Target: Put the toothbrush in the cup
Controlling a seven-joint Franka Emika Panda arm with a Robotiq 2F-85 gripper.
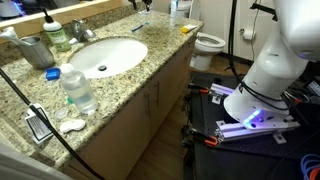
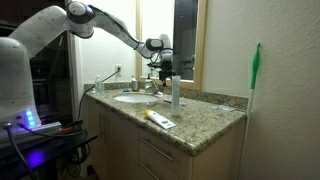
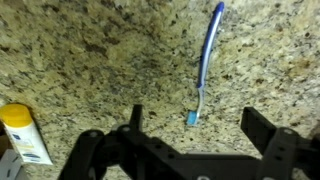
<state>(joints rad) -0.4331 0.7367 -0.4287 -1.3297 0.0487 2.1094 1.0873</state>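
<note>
Only the wrist view shows the toothbrush plainly. It lies flat on the speckled granite tabletop, its blue-and-white length running from the top edge down towards the gripper. In that picture its lower end falls between the tips of the jaws, which are spread wide with nothing held. A yellow object lies at the lower left of that view, well apart from the toothbrush.

In an exterior view the cup stands on the tabletop beside the sink, near a clear water bottle; the tips of the gripper show at the top edge there. In an exterior view the arm reaches out over the tabletop with the gripper hanging above it, but there the toothbrush looks small.
</note>
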